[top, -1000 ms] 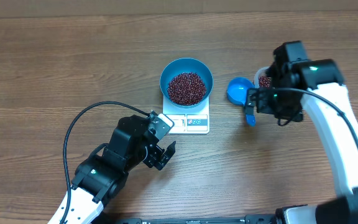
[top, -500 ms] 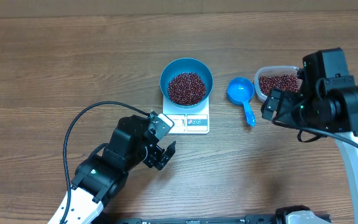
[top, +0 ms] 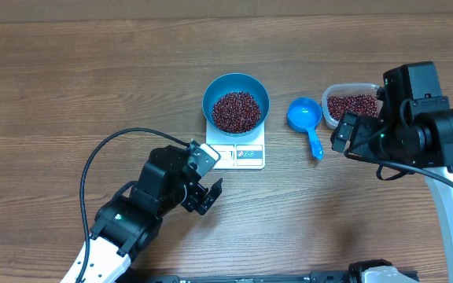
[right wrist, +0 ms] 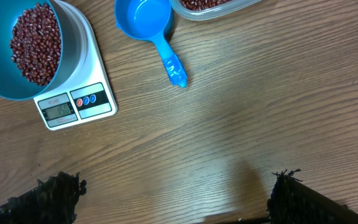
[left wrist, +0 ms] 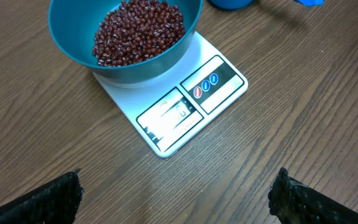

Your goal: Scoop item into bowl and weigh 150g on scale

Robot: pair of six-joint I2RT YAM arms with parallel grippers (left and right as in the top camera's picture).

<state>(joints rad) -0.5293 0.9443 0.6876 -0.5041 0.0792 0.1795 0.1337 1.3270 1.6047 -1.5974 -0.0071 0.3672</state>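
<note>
Left gripper point(left wrist: 176, 200): jaws spread wide, nothing between them. It hangs over bare brown wooden table point(top: 93, 79), near the front left corner of the scale and clear of it.

Small flat white square kitchen scale point(top: 241, 155): it lies flat on the table, with the display panel and buttons on the edge nearest the arms. The digits are too small to read with certainty.

Round, deep, bright blue bowl point(top: 246, 80): it stands upright on the scale platform and covers most of it. It holds a loose heap of small dark red-brown beans point(top: 236, 111), which fills the bottom and sits well below the rim.

Small blue plastic handled scoop point(top: 303, 115): it rests on the table just right of the scale, apart from it, cup upward and handle pointing toward the arms. The cup interior shows bare blue.

Clear rectangular plastic tub point(top: 329, 110): it sits just right of the scoop and holds a layer of the same beans. The right arm partly hides it in the overhead view.

Right gripper point(right wrist: 176, 202): fingers held wide apart, grasping nothing, above the table near the scoop handle.
</note>
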